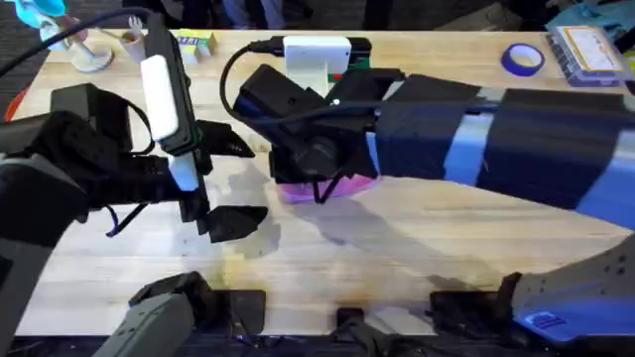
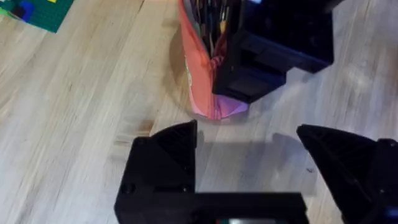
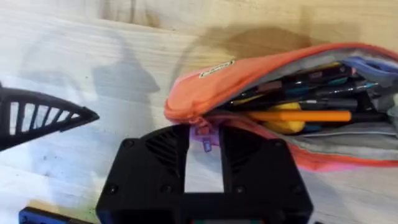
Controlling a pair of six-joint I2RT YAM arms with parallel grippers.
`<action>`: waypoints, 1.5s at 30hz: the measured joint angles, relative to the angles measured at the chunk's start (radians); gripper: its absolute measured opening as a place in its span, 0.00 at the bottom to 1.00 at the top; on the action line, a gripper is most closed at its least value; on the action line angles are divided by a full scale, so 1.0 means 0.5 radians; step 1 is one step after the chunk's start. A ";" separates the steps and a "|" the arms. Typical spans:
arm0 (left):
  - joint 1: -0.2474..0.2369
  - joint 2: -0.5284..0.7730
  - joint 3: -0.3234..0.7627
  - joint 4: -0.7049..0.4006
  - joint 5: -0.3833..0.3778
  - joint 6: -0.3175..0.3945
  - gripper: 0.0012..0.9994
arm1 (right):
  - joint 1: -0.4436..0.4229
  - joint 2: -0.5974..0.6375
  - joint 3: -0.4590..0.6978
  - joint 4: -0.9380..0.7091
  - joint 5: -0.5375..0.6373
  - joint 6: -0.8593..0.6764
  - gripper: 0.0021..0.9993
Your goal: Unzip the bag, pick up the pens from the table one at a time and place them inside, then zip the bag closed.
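The pink bag [image 3: 249, 71] lies on the table [image 1: 417, 238] with its zipper open. Several pens [image 3: 298, 115], dark ones and an orange one, lie inside it. My right gripper [image 3: 205, 140] reaches in from the right and is at the bag's near end, closing on the purple zipper pull [image 3: 205, 132]. From overhead, the right gripper [image 1: 317, 183] covers most of the bag [image 1: 347, 186]. My left gripper [image 1: 238, 183] hovers open just left of the bag with nothing in it. In the left wrist view the left gripper [image 2: 249, 149] stands a little short of the bag's end [image 2: 202, 87].
A white box [image 1: 316, 55] and a small yellow box [image 1: 195, 43] stand at the table's far edge. A blue tape roll [image 1: 523, 59] and a clear case [image 1: 590, 50] sit far right. A green plate [image 2: 43, 12] lies to one side. Bare wood stretches along the front.
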 joint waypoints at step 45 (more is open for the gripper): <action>0.000 0.000 0.000 0.000 0.020 0.000 0.99 | 0.001 -0.138 -0.004 -0.077 -0.024 -0.029 0.03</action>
